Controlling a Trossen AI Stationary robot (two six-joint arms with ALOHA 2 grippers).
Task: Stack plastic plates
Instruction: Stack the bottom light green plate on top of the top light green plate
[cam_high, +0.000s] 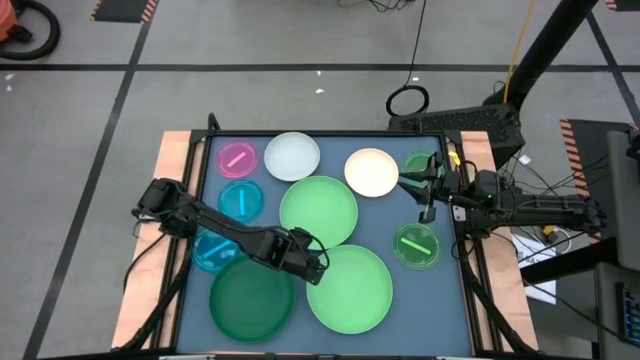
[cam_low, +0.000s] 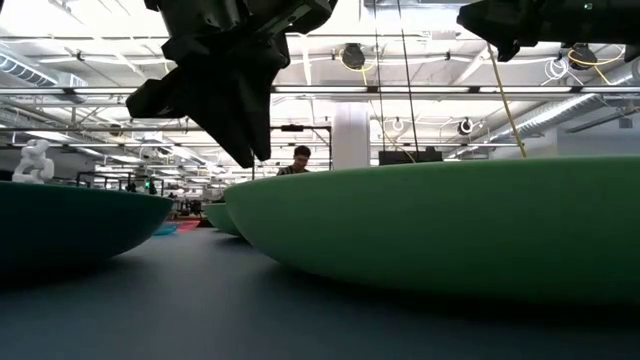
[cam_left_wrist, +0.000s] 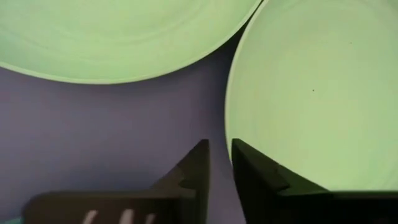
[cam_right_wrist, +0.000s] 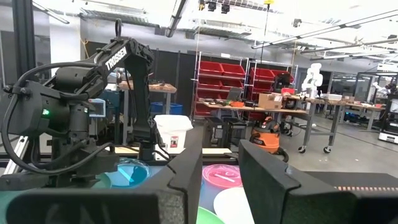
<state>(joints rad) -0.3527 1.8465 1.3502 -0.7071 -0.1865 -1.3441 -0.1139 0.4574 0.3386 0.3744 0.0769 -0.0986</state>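
Several round plates lie flat on the dark mat. Two large light green plates sit mid-table (cam_high: 318, 208) and nearer (cam_high: 352, 290), with a dark green plate (cam_high: 250, 300) beside them. A white plate (cam_high: 292, 156), a cream plate (cam_high: 371, 171), a pink plate (cam_high: 237, 158), two blue plates (cam_high: 241, 200) and two small green plates (cam_high: 416, 246) lie around them. My left gripper (cam_high: 316, 270) hovers narrowly open just above the near light green plate's rim (cam_left_wrist: 231, 118). One finger is over the plate and one is outside it. My right gripper (cam_high: 425, 205), narrowly open, waits near the cream plate.
My left arm reaches over the second blue plate (cam_high: 210, 250). The far small green plate (cam_high: 417, 162) is partly hidden by my right arm. Wooden table borders (cam_high: 175, 160) flank the mat. The two light green plates touch at their rims.
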